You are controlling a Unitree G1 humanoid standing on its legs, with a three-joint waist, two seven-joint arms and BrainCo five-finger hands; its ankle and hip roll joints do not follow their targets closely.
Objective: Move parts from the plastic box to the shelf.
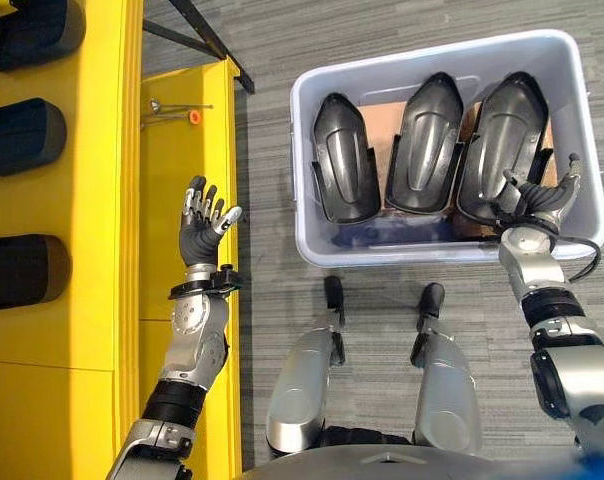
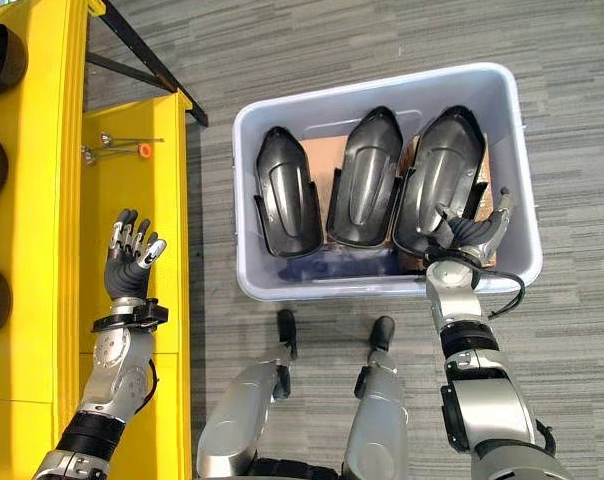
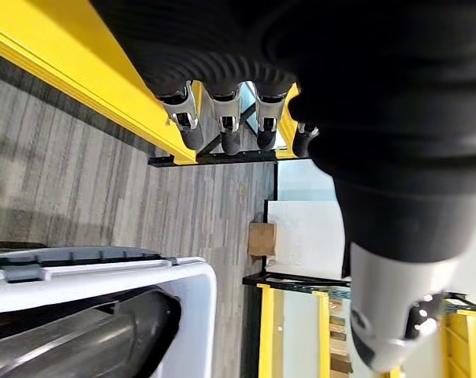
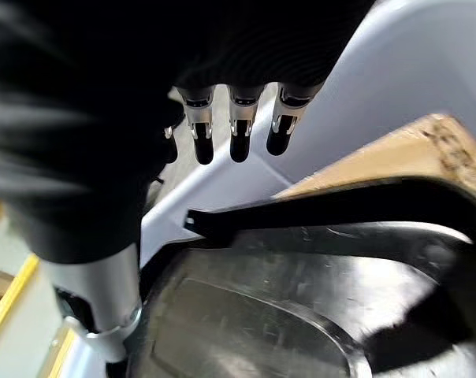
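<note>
Three black parts lie side by side in the plastic box (image 1: 312, 240) on the floor ahead of me, each with its long axis running away from me, narrow end at the far wall and wide end toward my legs. My right hand (image 1: 538, 202) is at the near right corner of the box, over the wide near end of the rightmost part (image 1: 502, 140). Seen from the right wrist, my fingers (image 4: 236, 135) hang fairly straight and spread above that part's rim, with the thumb off to one side; they hold nothing, and I cannot tell whether any tip is touching the plastic. So the part lies to the left of these fingers, on the thumb side.

That is what I judge the next move turns on: to take it I would have to close across its wide end or its side edge, not along its length. The middle part (image 1: 424, 145) sits tight against it on the left, so room for a thumb looks scarce on that side.

My left hand (image 1: 204, 228) is raised, fingers relaxed and empty, over the yellow shelf (image 1: 92, 300) on my left, well apart from the box. More dark parts (image 1: 22, 268) already sit along the shelf.
</note>
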